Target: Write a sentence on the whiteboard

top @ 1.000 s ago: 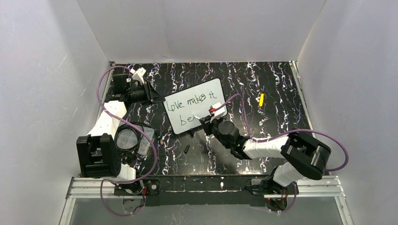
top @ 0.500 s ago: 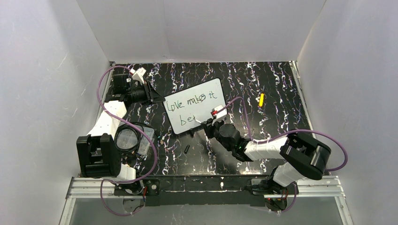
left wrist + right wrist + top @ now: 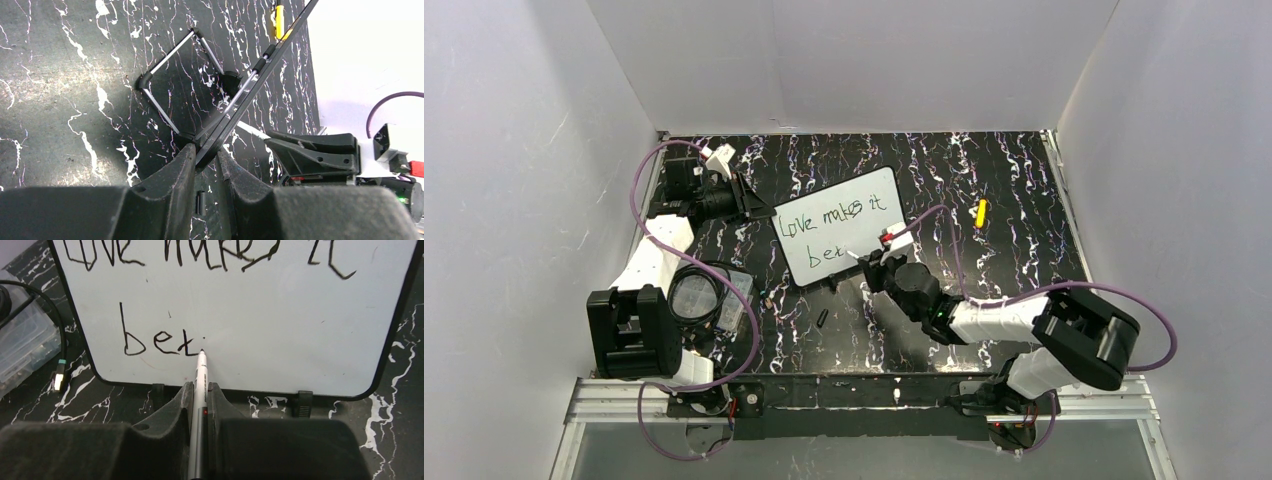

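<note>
Whiteboard (image 3: 839, 225): flat, smooth white rect. w/ rounded corners, thin black rim and small black clip feet (image 3: 303, 402) on its near edge. It lies approx. mid-table, turned at a slant, on a glossy black table (image 3: 984, 170) veined w/ white like marble. Black handwriting reads "Love makes it", then "bet" below. The left gripper (image 3: 205, 155) is clenched on the whiteboard's left edge, black fingers pinching the rim. The right gripper (image 3: 199, 390) is clamped on a slim white-and-grey pen (image 3: 201, 370), whose dark tip touches the board just right of the "t". Nearby: a small yellow item (image 3: 981, 212) toward the table's far right, apart from the board; a tiny black cap-like bit (image 3: 822, 318) on the table just near of the board; a clear plastic box (image 3: 20, 340) off its near-left corner. Purple cables loop over both arms.
</note>
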You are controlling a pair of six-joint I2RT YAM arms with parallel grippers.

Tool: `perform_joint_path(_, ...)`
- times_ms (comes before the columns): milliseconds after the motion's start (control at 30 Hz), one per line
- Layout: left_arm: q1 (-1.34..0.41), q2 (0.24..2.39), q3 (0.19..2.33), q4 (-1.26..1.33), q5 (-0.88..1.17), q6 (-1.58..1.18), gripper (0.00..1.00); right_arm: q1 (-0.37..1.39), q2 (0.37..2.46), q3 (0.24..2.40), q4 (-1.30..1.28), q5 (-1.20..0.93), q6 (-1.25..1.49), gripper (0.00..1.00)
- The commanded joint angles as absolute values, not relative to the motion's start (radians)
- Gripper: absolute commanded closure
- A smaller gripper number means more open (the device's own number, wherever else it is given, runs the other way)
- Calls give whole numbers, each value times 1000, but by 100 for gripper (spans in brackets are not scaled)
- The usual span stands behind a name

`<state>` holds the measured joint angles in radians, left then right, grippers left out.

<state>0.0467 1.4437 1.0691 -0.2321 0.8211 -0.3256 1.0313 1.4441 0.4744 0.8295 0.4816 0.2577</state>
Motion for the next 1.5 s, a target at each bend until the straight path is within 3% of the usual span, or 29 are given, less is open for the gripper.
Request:
perform_joint_path(0,40,1430,1086,-247,845,-330,81,1026,1366,477,855,494,227,99)
perform_joint_path(867,38,1432,1087,-247,844,-328,81,1017,1475,532,927,458,197,99)
perform_joint_path(1467,37,1428,1087,-247,845,-330,81,1012,1427,500,916,550,195,99)
